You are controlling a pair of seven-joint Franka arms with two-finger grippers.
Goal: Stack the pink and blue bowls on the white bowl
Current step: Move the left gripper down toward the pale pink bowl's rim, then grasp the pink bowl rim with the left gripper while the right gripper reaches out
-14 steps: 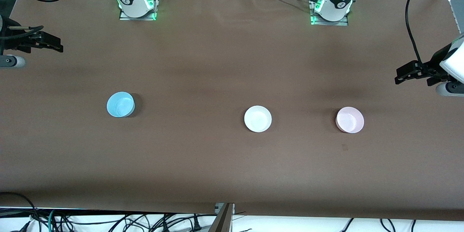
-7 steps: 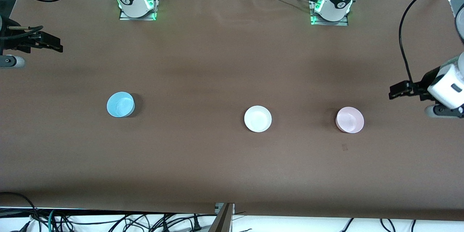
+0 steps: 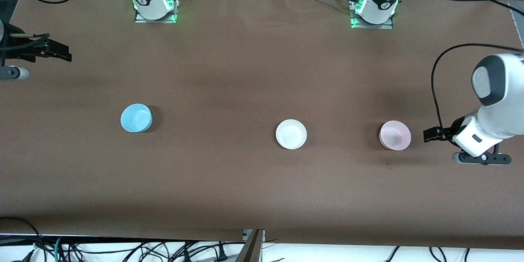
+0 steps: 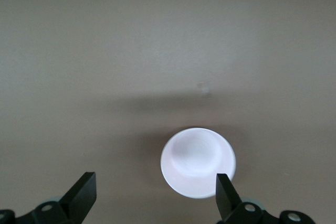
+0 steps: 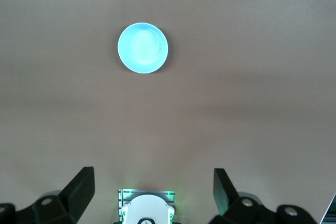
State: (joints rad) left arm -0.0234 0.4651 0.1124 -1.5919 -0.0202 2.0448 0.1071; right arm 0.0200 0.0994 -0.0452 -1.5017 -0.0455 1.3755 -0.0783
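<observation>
The white bowl (image 3: 291, 134) sits mid-table. The pink bowl (image 3: 395, 135) sits beside it toward the left arm's end, and shows in the left wrist view (image 4: 198, 162). The blue bowl (image 3: 136, 118) sits toward the right arm's end, and shows in the right wrist view (image 5: 142, 48). All three are upright and apart. My left gripper (image 3: 430, 134) is open and empty, well above the table, to the side of the pink bowl, not touching it; one of its fingers (image 4: 224, 196) overlaps the bowl's rim in its wrist view. My right gripper (image 3: 61, 54) is open and empty, and waits at the table's edge, away from the blue bowl.
The two arm bases (image 3: 153, 2) (image 3: 374, 6) stand along the table's back edge. A black cable (image 3: 434, 90) loops above the table beside the left arm. Cables hang below the table's near edge (image 3: 254, 239).
My left gripper has swung down from the table's end toward the pink bowl and is now nearer it, but still well above the table. The right arm and all three bowls have hardly moved.
</observation>
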